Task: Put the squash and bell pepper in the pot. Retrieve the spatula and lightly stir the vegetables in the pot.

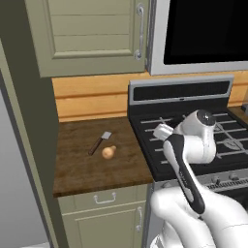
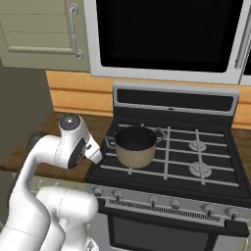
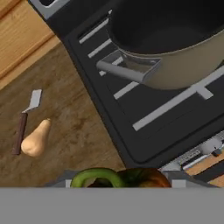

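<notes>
Wooden counter [image 1: 82, 164] with squash [image 1: 108, 152] beside spatula [image 1: 99, 142]

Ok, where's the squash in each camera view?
Left base view: squash on the wooden counter, beside the spatula.
Right base view: hidden behind the arm.
Hand view: lower left, beside the spatula.
Shared landmark: the stove.

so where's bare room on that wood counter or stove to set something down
The wooden counter is bare in front of the squash and spatula, and behind them toward the wall. The stove's right burners are free. It is crowded at the front-left burner, where the pot sits, and where squash and spatula lie close together.
</notes>
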